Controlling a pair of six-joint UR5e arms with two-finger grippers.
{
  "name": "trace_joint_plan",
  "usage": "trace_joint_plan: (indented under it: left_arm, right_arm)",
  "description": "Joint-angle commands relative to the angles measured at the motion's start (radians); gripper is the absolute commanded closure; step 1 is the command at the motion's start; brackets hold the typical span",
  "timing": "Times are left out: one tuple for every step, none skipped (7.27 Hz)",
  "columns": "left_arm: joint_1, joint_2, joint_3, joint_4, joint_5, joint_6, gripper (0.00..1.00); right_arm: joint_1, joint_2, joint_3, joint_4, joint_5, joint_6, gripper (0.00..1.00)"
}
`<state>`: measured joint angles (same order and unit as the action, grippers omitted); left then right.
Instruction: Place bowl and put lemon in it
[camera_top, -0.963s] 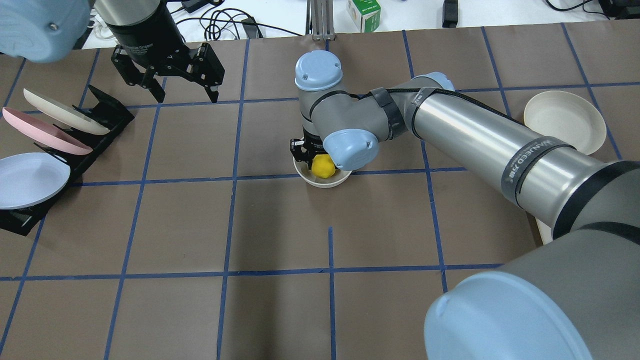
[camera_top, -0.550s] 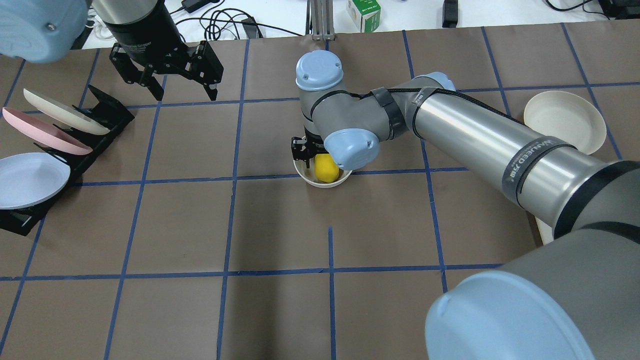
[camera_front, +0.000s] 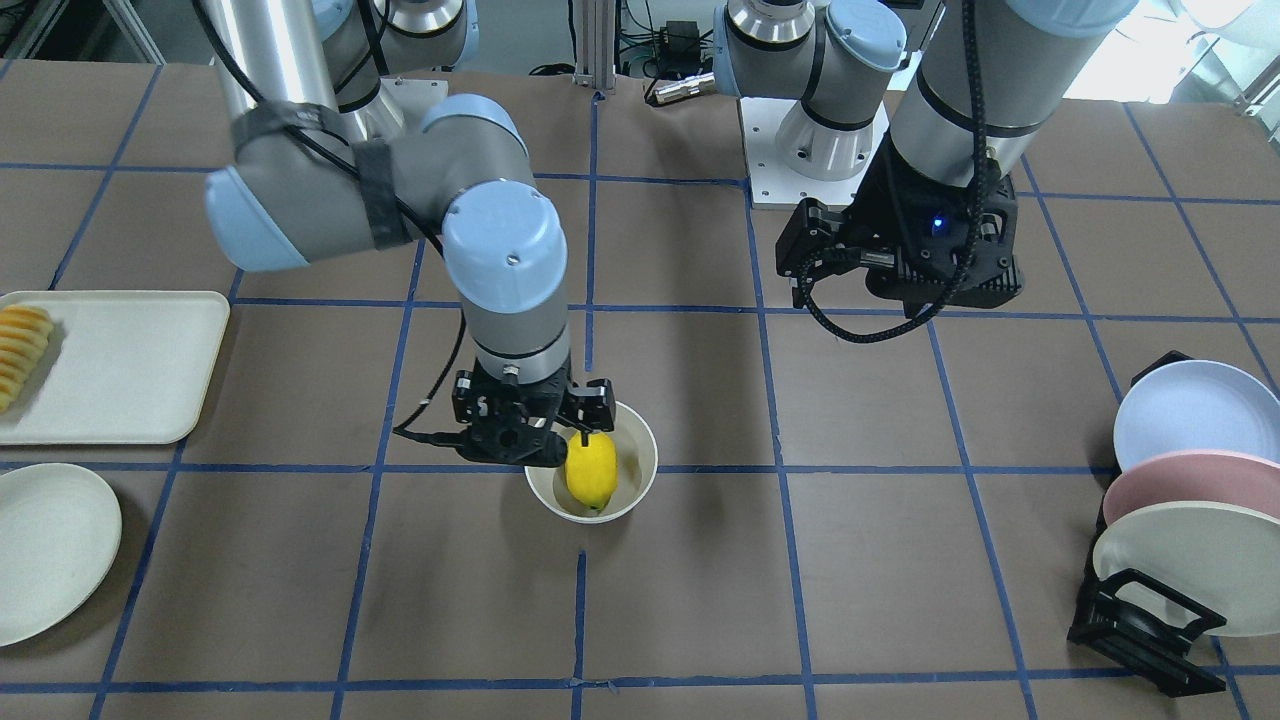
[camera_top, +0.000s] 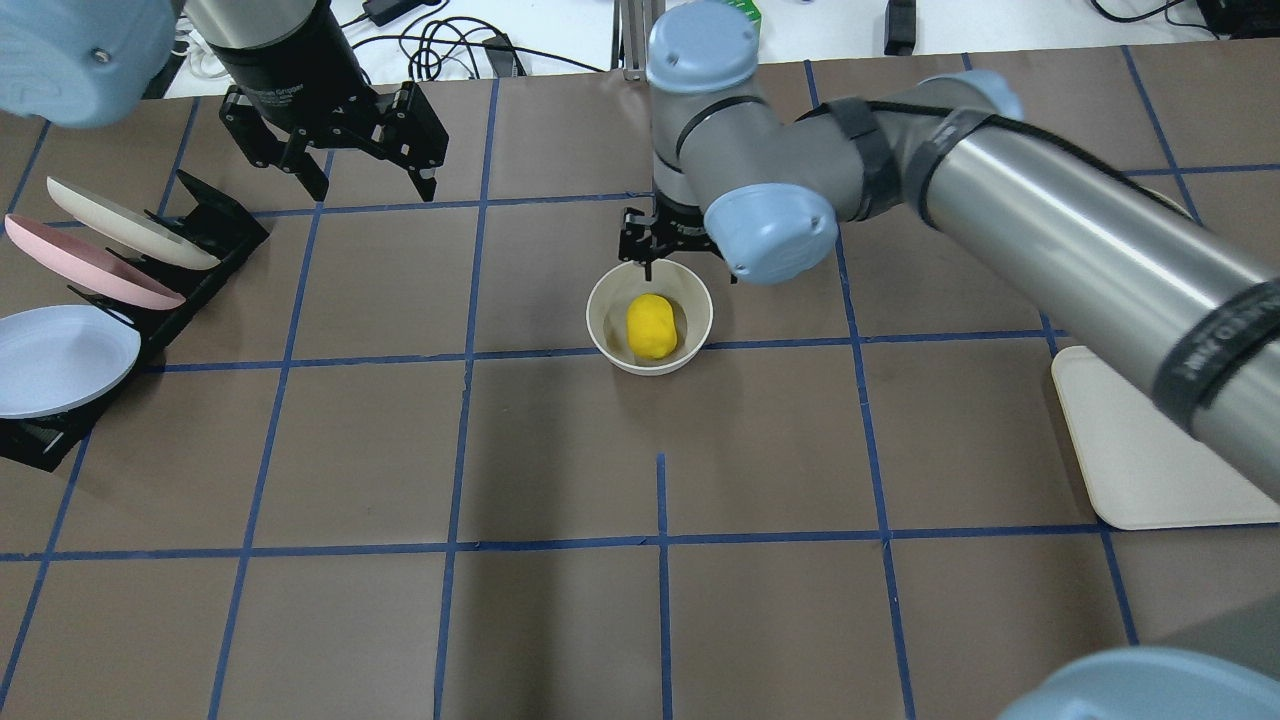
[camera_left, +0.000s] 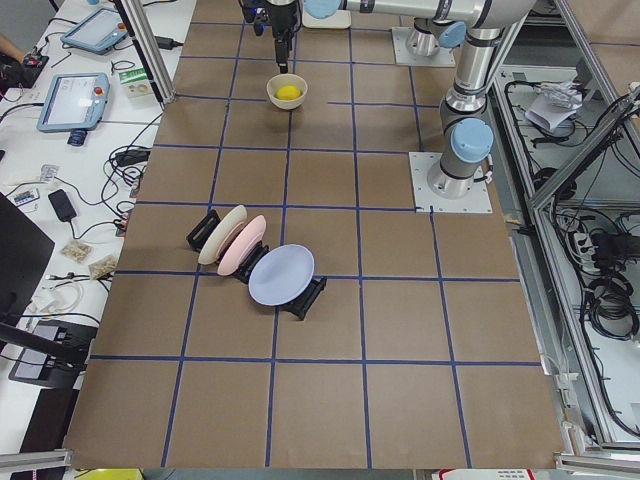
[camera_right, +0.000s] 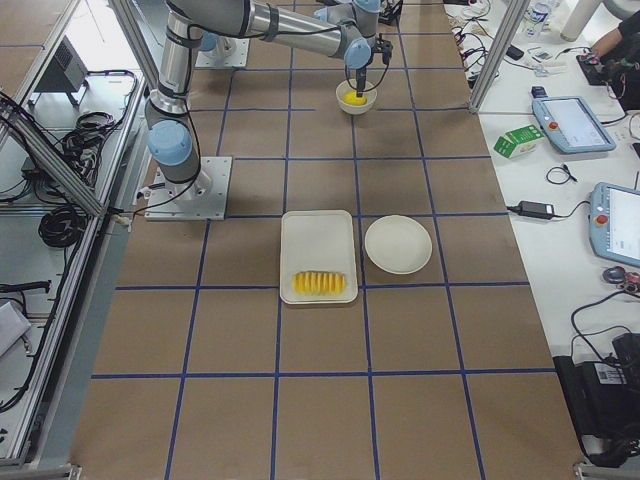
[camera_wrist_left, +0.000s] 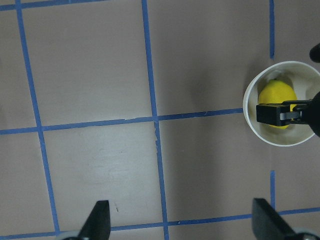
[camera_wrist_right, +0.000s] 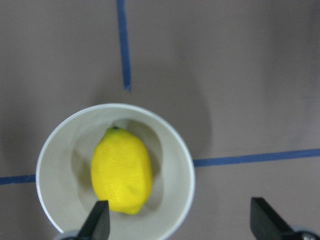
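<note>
The off-white bowl (camera_top: 608, 300) stands on the brown table near the middle, and the yellow lemon (camera_top: 652, 326) lies inside it. My right gripper (camera_top: 662, 250) hangs just above the bowl's far rim, open and empty. In the right wrist view its fingertips (camera_wrist_right: 97, 222) spread wide over the bowl (camera_wrist_right: 172, 150) and lemon (camera_wrist_right: 122, 170). The front view shows the gripper (camera_front: 530, 445) beside the lemon (camera_front: 591, 470). My left gripper (camera_top: 370, 170) is open and empty at the far left, above the table. Its wrist view shows the bowl (camera_wrist_left: 285, 139) at the right.
A black rack (camera_top: 215, 235) with several pastel plates stands at the left edge. A cream tray (camera_front: 120, 370) with a ridged bread roll and a flat plate (camera_front: 40, 550) lie on my right side. Cables and a green carton (camera_right: 518, 142) lie beyond the table.
My right gripper has risen out of the bowl and drawn back toward the far side, leaving the lemon lying in the bowl. The left gripper has barely moved.
</note>
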<state>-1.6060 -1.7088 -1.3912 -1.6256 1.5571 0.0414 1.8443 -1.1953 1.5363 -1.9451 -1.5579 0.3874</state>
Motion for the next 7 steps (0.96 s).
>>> trace_joint_plan:
  left_arm:
    - [-0.002,0.003,0.001,0.000,0.001,0.000,0.00]
    - [-0.002,0.008,0.003,0.000,0.001,0.000,0.00]
    - [-0.002,0.008,0.003,0.000,0.001,0.000,0.00]
    - [-0.002,0.008,0.003,0.000,0.003,0.000,0.00]
    - [-0.002,0.008,0.003,0.000,0.001,0.000,0.00]
    - [-0.002,0.006,0.000,0.000,0.003,0.000,0.00]
    - [-0.002,0.012,0.003,-0.002,0.001,0.000,0.00]
  right_arm:
    - [-0.155,-0.175,0.010,0.122,0.001,-0.010,0.00]
    - [-0.198,-0.213,-0.001,0.217,0.013,-0.016,0.00]
    - [-0.207,-0.275,0.013,0.234,0.007,-0.045,0.00]
    - [-0.214,-0.314,0.027,0.270,0.001,-0.064,0.00]
    - [-0.217,-0.329,0.039,0.273,0.008,-0.074,0.00]
    - [-0.218,-0.333,0.045,0.273,0.012,-0.102,0.00]
    - [-0.218,-0.331,0.047,0.275,-0.004,-0.120,0.00]
